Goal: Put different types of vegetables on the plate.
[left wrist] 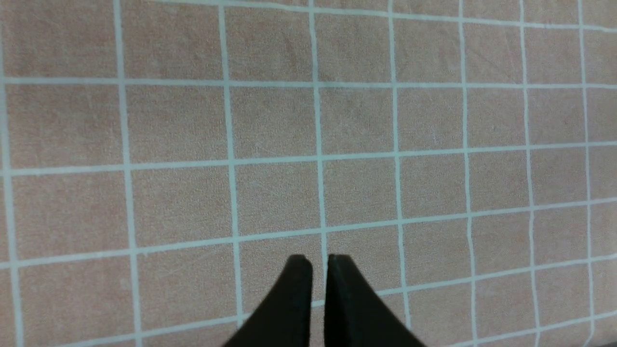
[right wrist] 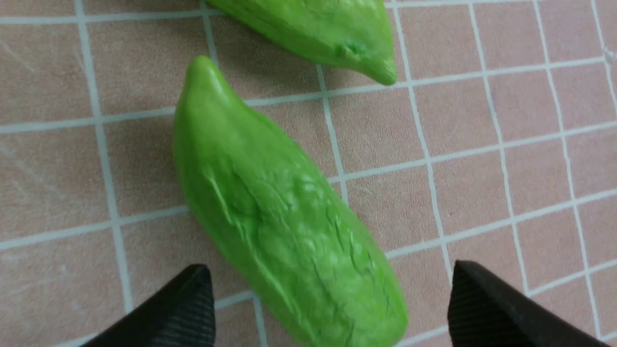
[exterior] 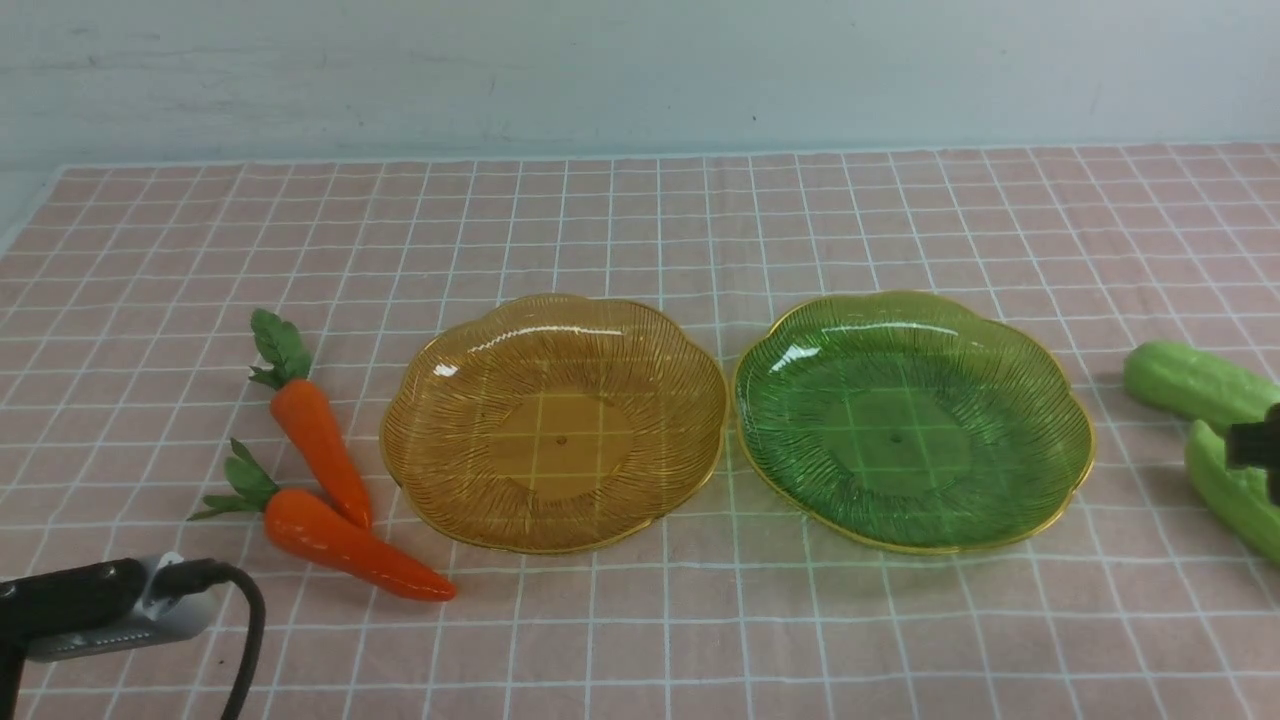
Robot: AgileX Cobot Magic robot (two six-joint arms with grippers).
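Where pink white-gridded cloth (exterior: 640, 230) covers the bench below a pale wall (exterior: 640, 70), two orange toy carrots (exterior: 318, 440) lie left of the amber ribbed plate (exterior: 410, 440) and two light-green gourds (exterior: 1190, 380) right of the green plate (exterior: 800, 360); left jaws nearly closed, empty; right jaws wide, straddling a gourd.

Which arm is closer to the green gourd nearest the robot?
Right. The right end effector is open over the gourd; the left end effector is over checked cloth, far to its left.

A: What's on the left wrist feed?
B: I've got the left gripper (left wrist: 319, 262) hanging over the table, its two black fingertips (left wrist: 299, 282) nearly together, with a thin slit between them. Under them I see flat pink cloth (left wrist: 356, 120) — white grid lines all across.
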